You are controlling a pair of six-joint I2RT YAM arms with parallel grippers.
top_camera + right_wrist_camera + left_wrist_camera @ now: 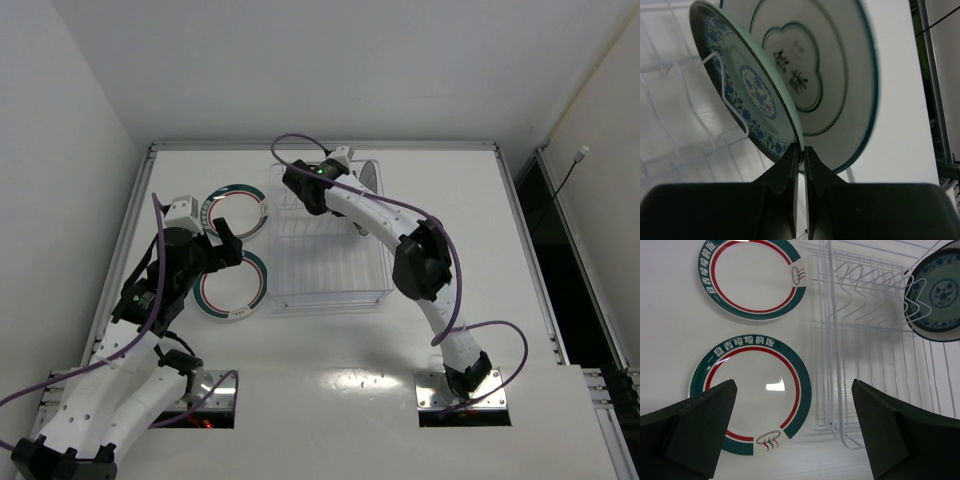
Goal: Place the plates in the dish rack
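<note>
Right claw (801,156) pinches teal plate (756,94) at rim

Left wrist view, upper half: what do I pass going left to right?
First the upper green-rimmed plate → the dish rack → the teal plate inside the rack at the right edge.

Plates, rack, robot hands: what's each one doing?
teal plate, on edge at the dish rack, rim pinched
far green-rimmed plate, flat on table
near green-rimmed plate, flat on table
dish rack, upright, one green-rimmed plate inside
left gripper, open over near green-rimmed plate
right gripper, shut on teal plate
</note>
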